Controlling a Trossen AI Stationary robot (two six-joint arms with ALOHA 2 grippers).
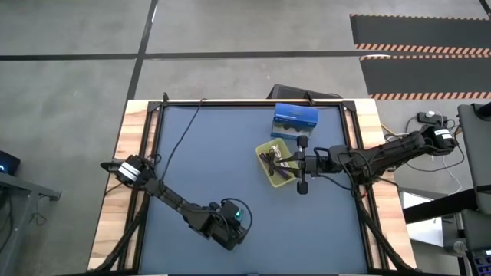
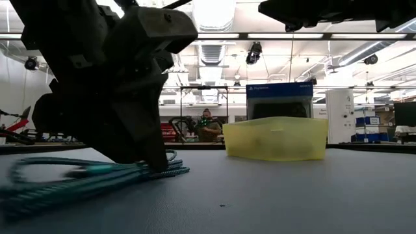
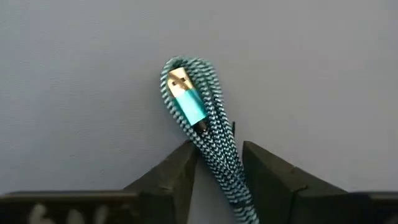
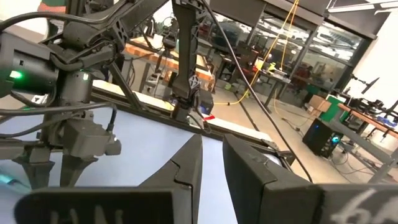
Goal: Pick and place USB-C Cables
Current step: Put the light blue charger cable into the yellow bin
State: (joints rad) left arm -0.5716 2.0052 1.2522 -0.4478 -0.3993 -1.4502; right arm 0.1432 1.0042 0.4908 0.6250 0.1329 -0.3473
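Note:
A teal braided USB-A cable [image 3: 205, 118], bundled in a loop with a teal and gold plug, lies on the blue-grey table [image 1: 207, 153] near its front edge. My left gripper [image 3: 217, 146] points down over it and is closing on it; the arm hides the cable in the high view [image 1: 230, 228]. The cable's loops spread along the table in the low view [image 2: 71, 179]. A yellow bin [image 1: 280, 175] at the right holds dark cables [image 1: 272, 159]. My right gripper [image 1: 297, 163] hovers at the bin with its fingers a little apart and empty [image 4: 212, 140]. My left gripper is closing on the bundled strands of the teal cable [image 3: 219, 163] between its two fingers, a little behind the plug end. The fingers come from above, pointing down, and lie across the bundle. The cable lies on the table, and its looped end and plug stick out beyond the fingers.
A blue box [image 1: 294, 120] stands just beyond the bin, toward the far edge. Black frame rails [image 1: 153, 138] run along the table's sides. Open table surface lies between the two arms. A person [image 2: 208, 125] sits far behind the table.

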